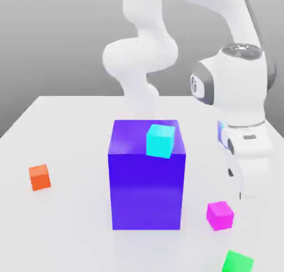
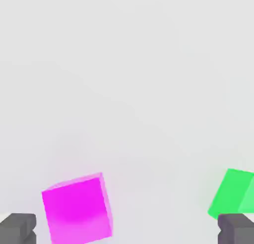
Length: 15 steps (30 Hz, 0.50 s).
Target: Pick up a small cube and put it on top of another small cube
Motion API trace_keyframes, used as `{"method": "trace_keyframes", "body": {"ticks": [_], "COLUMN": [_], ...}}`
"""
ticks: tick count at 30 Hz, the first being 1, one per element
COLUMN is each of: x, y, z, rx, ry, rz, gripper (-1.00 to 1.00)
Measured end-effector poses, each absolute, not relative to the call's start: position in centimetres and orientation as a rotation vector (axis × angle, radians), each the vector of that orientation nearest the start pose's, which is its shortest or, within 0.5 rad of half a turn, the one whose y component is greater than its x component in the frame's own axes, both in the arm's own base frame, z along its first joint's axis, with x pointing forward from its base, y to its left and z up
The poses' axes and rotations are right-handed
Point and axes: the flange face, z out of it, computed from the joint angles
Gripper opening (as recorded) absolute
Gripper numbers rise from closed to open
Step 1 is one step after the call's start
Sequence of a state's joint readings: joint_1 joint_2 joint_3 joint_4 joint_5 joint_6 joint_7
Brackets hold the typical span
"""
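Pink cube (image 2: 77, 209) lies below open tool (image 2: 126, 229) fingertips.

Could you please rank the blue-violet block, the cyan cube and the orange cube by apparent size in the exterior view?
1. blue-violet block
2. cyan cube
3. orange cube, smaller-looking than the cyan one; differing camera distance makes that order unsure.
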<state>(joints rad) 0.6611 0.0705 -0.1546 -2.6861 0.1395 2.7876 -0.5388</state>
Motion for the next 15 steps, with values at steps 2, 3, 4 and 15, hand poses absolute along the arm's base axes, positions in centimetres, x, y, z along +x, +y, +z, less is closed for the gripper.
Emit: {"method": "trace_keyframes", "body": {"ticks": [2,3,4,15], "x": [35.9,35.8,35.8,35.5], "y": [19.4,19.4,19.4,19.3], "z": [19.5,18.8,18.2,12.8], "rx": [-2.757,-2.753,-2.751,-2.747], "ry": [-1.489,-1.51,-1.522,-1.529], "rz": [-0.016,-0.012,-0.012,-0.001], "gripper": [0.0,0.0,0.0,-1.0]}}
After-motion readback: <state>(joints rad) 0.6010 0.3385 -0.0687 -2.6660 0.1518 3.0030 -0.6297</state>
